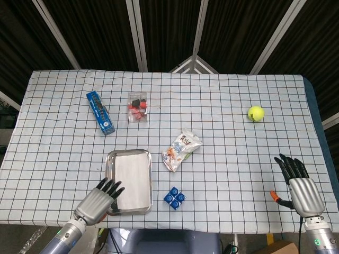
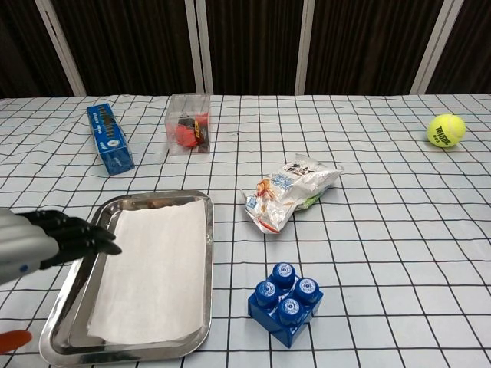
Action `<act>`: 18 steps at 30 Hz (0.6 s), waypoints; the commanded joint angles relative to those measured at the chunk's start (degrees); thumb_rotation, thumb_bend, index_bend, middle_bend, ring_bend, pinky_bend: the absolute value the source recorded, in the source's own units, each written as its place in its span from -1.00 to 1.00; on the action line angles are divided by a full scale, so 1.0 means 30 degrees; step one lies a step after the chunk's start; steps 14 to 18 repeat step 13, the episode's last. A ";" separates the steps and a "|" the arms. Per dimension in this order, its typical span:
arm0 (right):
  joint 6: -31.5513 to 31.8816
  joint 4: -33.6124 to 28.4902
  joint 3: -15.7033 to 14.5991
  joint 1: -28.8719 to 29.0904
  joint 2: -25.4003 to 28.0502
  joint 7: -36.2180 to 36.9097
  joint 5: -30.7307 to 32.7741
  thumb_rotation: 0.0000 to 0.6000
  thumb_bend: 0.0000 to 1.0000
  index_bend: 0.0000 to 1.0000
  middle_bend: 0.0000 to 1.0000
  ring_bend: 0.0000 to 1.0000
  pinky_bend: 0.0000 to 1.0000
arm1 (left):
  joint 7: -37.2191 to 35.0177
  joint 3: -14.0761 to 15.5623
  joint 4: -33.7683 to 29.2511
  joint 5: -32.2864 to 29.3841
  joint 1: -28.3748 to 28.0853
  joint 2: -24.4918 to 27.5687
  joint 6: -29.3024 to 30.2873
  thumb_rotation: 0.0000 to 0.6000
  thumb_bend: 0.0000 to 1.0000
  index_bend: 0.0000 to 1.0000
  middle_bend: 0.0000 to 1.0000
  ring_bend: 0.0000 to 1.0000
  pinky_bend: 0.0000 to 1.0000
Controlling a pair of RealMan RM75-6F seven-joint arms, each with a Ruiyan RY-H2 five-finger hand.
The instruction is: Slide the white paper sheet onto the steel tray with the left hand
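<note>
The white paper sheet (image 1: pixel 131 180) (image 2: pixel 156 268) lies flat inside the steel tray (image 1: pixel 113 157) (image 2: pixel 199 339), near the table's front edge. My left hand (image 1: pixel 97 202) (image 2: pixel 46 238) hovers at the tray's front-left corner, off the paper, its fingers spread and holding nothing. My right hand (image 1: pixel 299 187) hovers at the front right of the table, far from the tray, with fingers extended and empty; the chest view does not show it.
A blue block cluster (image 1: pixel 174 198) (image 2: pixel 285 301) sits just right of the tray. A snack bag (image 1: pixel 181 149) (image 2: pixel 289 191) lies beyond it. Further back are a blue box (image 1: pixel 100 112) (image 2: pixel 110 138), a clear box with red contents (image 1: pixel 137 106) (image 2: pixel 189 123) and a yellow tennis ball (image 1: pixel 256 112) (image 2: pixel 446 129).
</note>
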 commanded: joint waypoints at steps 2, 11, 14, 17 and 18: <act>-0.0020 0.0013 0.0003 0.0016 -0.0030 -0.0048 -0.0003 1.00 -0.37 -1.00 -1.00 -1.00 -1.00 | -0.4161 0.0511 0.1371 0.4539 0.2127 0.1524 0.2820 1.00 -0.48 -1.00 -1.00 -1.00 -1.00; 0.0205 0.0171 0.0024 -0.0007 -0.0149 -0.0265 -0.0205 1.00 -0.37 -1.00 -1.00 -1.00 -1.00 | -1.0189 -0.0409 0.7638 0.8537 0.5993 0.1254 0.8956 1.00 -0.80 -1.00 -1.00 -1.00 -1.00; 0.0303 0.0194 0.0015 -0.0019 -0.0180 -0.0209 -0.0325 1.00 -0.37 -1.00 -1.00 -1.00 -1.00 | -1.0882 -0.0705 0.8725 0.8403 0.6614 0.1112 0.9719 1.00 -0.80 -1.00 -1.00 -1.00 -1.00; 0.0303 0.0194 0.0015 -0.0019 -0.0180 -0.0209 -0.0325 1.00 -0.37 -1.00 -1.00 -1.00 -1.00 | -1.0882 -0.0705 0.8725 0.8403 0.6614 0.1112 0.9719 1.00 -0.80 -1.00 -1.00 -1.00 -1.00; 0.0303 0.0194 0.0015 -0.0019 -0.0180 -0.0209 -0.0325 1.00 -0.37 -1.00 -1.00 -1.00 -1.00 | -1.0882 -0.0705 0.8725 0.8403 0.6614 0.1112 0.9719 1.00 -0.80 -1.00 -1.00 -1.00 -1.00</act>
